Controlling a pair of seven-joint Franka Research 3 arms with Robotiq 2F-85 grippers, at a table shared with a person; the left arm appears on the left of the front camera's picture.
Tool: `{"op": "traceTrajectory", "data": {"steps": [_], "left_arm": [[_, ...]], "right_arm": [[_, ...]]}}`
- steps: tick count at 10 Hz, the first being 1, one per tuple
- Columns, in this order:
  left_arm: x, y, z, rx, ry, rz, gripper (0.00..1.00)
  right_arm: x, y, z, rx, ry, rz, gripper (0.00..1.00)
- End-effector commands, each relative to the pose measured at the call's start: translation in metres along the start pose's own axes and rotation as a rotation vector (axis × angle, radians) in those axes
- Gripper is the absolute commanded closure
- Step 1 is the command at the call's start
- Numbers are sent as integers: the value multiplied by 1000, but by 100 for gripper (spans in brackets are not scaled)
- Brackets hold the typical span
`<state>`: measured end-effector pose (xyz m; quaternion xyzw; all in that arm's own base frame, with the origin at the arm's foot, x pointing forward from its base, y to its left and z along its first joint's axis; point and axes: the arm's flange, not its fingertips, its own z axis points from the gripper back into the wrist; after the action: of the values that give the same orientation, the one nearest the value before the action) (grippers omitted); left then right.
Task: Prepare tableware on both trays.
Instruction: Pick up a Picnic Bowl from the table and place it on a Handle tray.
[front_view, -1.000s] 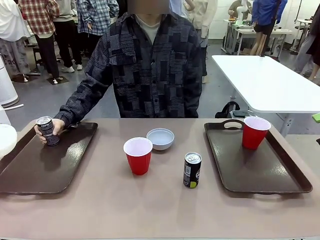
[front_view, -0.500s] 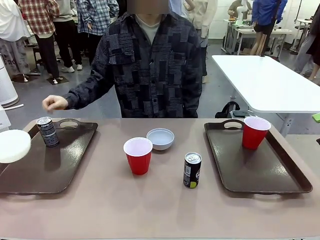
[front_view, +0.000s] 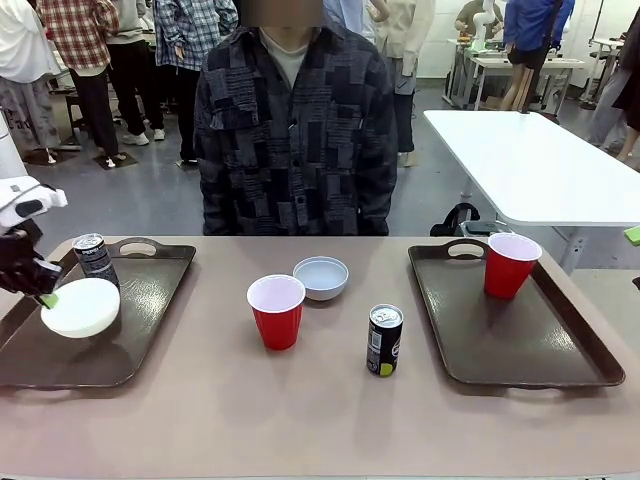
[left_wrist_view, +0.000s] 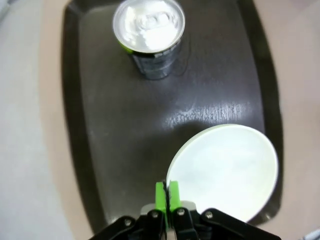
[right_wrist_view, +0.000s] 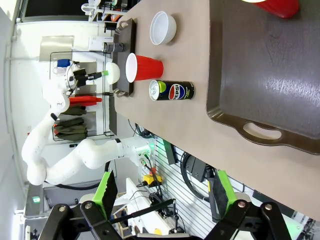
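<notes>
Since the person has let go of the can, my left tool, clamped on the rim of the white bowl, has it over the left tray beside that can, ready for release.

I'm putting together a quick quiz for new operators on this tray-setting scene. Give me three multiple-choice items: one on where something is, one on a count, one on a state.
1. Where is the pale grey-blue bowl?
A. on a tray
B. on the table, between the trays
C. in a claw

2. How many red cups stand in the front view?
A. one
B. two
C. three

3. The left claw is:
A. open
B. shut on nothing
C. shut on the white bowl

Answers:
1 B: it sits on bare tabletop behind the middle cup.
2 B: one is mid-table, one is on the right-hand tray.
3 C: its green pads pinch the bowl's rim.
</notes>
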<state>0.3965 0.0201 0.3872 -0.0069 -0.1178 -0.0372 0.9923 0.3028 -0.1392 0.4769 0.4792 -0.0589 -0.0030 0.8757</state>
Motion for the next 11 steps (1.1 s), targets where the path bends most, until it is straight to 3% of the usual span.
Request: {"op": "traceTrajectory", "data": {"steps": [1, 6, 7, 8, 9, 10, 11], "left_arm": [[-41, -15, -27, 7, -5, 8, 100], [-44, -24, -44, -19, 4, 22, 100], [-42, -24, -37, -31, 5, 19, 39], [-42, -25, -32, -43, 16, 11, 39], [-45, -28, -25, -58, 28, 6, 20], [-47, -31, -16, -49, 56, -23, 74], [-49, -32, -4, -58, 81, -41, 0]], "right_arm": [[0, 0, 0, 14, -3, 9, 0], [0, 0, 0, 14, -3, 9, 0], [0, 0, 0, 14, -3, 9, 0], [0, 0, 0, 14, -3, 9, 0], [0, 0, 0, 14, -3, 9, 0], [0, 0, 0, 14, -3, 9, 0], [0, 0, 0, 14, -3, 9, 0]]}}
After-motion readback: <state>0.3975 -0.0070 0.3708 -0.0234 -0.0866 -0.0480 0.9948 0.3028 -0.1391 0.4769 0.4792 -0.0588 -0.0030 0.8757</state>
